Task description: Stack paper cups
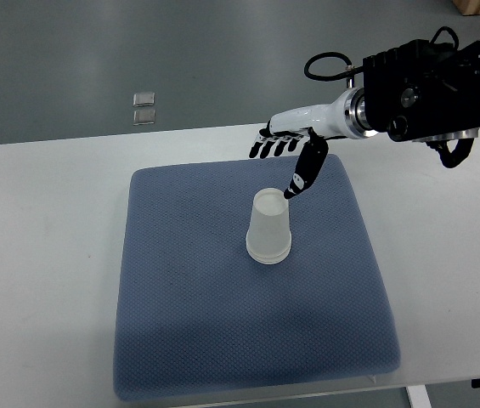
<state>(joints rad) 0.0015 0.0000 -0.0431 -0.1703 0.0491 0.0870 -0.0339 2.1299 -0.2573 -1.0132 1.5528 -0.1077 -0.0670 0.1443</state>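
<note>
Grey floor fills the top of the view, and two small shiny square things (144,108) lie on it, one just behind the other, well apart from everything else. Below the floor sits a white table (44,255) with round corners, and its far edge and left edge both show. On the table lies a big blue mat (189,340) with a bumpy weave, and it takes up most of the middle. White table shows on the left and right of the mat, so there is open room on both sides. A stack of white paper cups (269,227) stands upside down on the mat, a bit past its middle, toward the far side. It looks like more than one cup because of the rings near the bottom rim, but that is hard to be sure of from up here. The right hand (288,153) comes in from the top right on a thick black arm (431,89) with a white wrist. Its fingers are partly bent and hold nothing. The thumb (303,174) points down and its tip is just beside the top of the cups, at the right edge. No words or labels can be read on the cups, the mat or the arm.
</note>
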